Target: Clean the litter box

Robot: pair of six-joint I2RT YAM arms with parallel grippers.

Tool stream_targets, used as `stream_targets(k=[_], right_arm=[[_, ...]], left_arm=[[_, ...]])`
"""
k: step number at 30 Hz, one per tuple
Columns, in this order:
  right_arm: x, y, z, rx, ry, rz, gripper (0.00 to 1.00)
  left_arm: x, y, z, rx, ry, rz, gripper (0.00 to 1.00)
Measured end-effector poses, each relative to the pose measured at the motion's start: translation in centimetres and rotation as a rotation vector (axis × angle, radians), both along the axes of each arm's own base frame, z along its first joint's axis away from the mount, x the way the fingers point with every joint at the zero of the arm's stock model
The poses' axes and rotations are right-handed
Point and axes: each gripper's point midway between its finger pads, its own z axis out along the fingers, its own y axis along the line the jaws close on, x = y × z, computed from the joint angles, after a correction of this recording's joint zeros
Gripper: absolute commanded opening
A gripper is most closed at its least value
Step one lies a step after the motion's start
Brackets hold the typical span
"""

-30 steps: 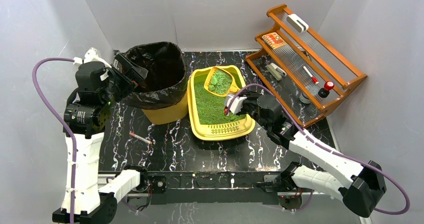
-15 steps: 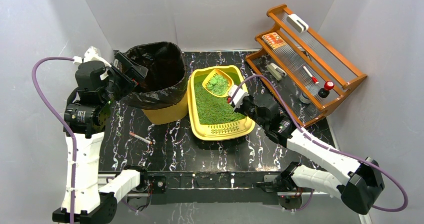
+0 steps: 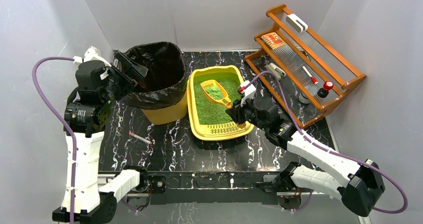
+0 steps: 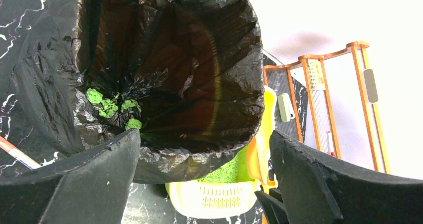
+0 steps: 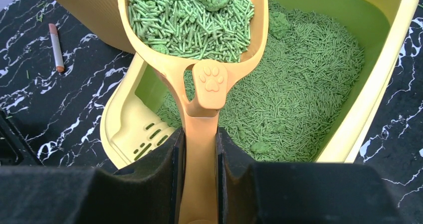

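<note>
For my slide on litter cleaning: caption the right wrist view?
Right tool grips the orange scoop, heaped with green litter, over the yellow litter box.

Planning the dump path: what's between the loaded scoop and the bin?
Between scoop and bin: only litter and the litter box rim, with the bin right beside it. Nothing loose there, per the top view.
</note>
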Motion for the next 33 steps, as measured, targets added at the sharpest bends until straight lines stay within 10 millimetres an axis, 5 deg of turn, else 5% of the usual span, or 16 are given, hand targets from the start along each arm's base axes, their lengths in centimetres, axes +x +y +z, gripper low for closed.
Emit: stream_targets(k=[14, 25, 33], right_arm=[[1.0, -0.9, 0.1, -0.063, -0.071, -0.029, 0.00], [2.8, -3.4, 5.3, -0.328, -0.540, 0.026, 0.00], [4.2, -4.8, 5.9, -0.606, -0.745, 0.066, 0.00]], left_arm=[[0.0, 0.0, 0.0, 0.000, 0.000, 0.000, 0.98], [0.0, -0.1, 0.0, -0.002, 0.001, -0.003, 0.98], [0.0, -0.1, -0.1, -0.003, 0.003, -0.005, 0.98]])
